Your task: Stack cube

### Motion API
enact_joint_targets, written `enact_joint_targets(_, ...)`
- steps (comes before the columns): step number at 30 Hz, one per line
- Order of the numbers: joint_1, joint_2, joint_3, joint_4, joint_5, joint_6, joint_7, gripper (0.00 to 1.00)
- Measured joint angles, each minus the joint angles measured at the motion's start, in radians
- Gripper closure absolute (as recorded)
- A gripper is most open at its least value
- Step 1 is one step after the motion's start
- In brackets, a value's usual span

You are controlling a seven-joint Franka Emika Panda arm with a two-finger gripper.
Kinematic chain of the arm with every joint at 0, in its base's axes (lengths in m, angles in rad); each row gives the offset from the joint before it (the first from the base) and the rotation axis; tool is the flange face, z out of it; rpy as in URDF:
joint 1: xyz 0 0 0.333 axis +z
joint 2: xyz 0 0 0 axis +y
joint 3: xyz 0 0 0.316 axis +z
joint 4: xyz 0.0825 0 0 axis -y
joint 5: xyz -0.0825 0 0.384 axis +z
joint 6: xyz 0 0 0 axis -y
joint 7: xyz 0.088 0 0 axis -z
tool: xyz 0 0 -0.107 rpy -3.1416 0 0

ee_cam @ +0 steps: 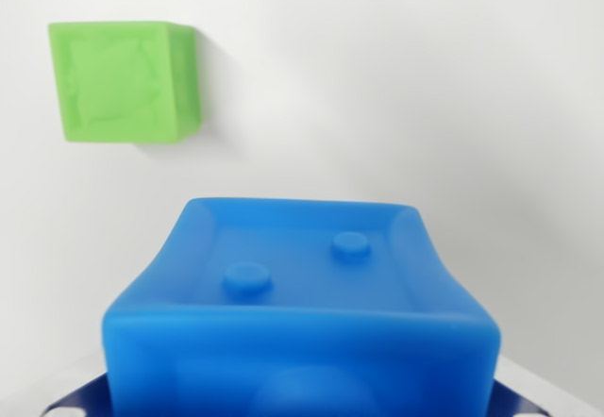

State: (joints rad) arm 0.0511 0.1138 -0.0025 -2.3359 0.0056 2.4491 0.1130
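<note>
Blue cube (302,327) fills the lower middle of the wrist view, close to the lens; recessed upper face with two round studs. Dark blue gripper (302,408) parts show only as slivers at the cube's two lower corners; the fingers clamp the cube. Green cube (123,82) sits well apart from the blue cube, up and toward the wrist view's left, on a white surface (425,87).

A plain white worktop (396,87) fills the whole background, smooth and matte. Soft, even light falls across it, leaving faint grey shading toward the right and only gentle shadows on the surface.
</note>
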Motion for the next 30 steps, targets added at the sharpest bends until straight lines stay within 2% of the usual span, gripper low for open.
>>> enact_joint_targets(30,0.08,-0.042,0.03,-0.027,-0.003,-0.013,0.11,1.0)
